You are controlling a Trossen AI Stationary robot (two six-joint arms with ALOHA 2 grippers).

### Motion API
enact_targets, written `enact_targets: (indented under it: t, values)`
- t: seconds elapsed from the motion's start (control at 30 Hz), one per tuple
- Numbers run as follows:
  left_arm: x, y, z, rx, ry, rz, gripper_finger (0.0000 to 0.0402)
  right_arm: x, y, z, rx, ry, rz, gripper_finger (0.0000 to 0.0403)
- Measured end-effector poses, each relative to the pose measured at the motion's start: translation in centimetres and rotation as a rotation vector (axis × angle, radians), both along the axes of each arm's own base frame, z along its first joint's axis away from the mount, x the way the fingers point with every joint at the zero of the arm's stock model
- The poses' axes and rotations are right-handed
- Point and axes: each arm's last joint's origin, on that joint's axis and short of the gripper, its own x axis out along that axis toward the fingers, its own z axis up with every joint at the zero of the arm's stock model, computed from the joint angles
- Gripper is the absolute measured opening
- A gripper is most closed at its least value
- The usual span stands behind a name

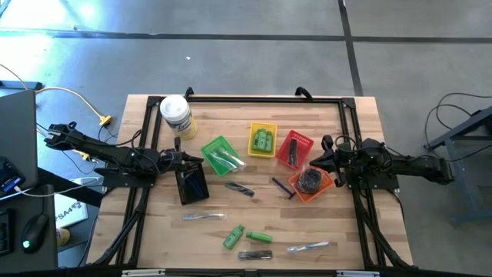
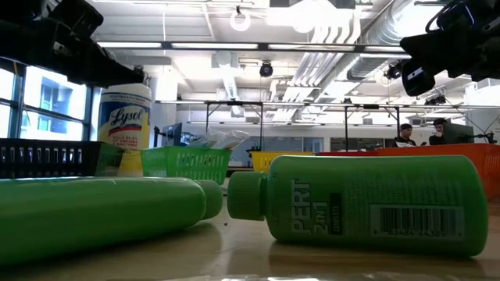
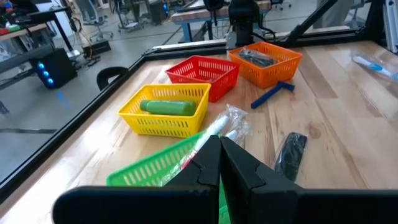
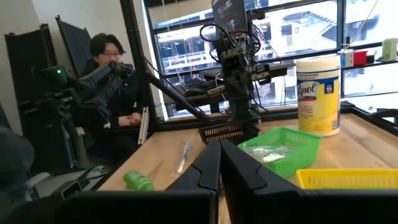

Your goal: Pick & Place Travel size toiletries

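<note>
Toiletries lie loose on the table: two green bottles (image 1: pixel 233 237) (image 1: pixel 258 237), a dark comb (image 1: pixel 240 188), a blue-purple razor (image 1: pixel 283 187), and clear-wrapped pieces (image 1: pixel 204 217) (image 1: pixel 307 247). More green bottles sit in the yellow basket (image 1: pixel 263 140), dark sticks in the red basket (image 1: pixel 294 148), dark discs in the orange basket (image 1: pixel 314 182), and wrapped pieces in the green basket (image 1: pixel 221 154). My left gripper (image 3: pixel 219 155) is shut and empty, over the green basket's left rim. My right gripper (image 4: pixel 219 158) is shut and empty, beside the orange basket's far right corner.
A black basket (image 1: pixel 191 185) sits below the left gripper. The white-lidded Lysol jar (image 1: pixel 176 114) stands at the far left corner. A black frame (image 1: pixel 261 98) rims the table. A person (image 4: pixel 115 93) sits beyond the table's left side. In the low view, two green bottles (image 2: pixel 367 204) (image 2: pixel 101 215) lie close.
</note>
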Motion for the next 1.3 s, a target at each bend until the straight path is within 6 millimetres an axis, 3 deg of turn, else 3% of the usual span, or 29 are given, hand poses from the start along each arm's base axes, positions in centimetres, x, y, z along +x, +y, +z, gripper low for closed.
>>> enact_targets:
  t: [1.3]
  values:
    - [0.05, -0.05, 0.34, -0.017, -0.035, -0.012, 0.0003, -0.03, 0.18, -0.05, -0.011, -0.001, 0.063, 0.0003]
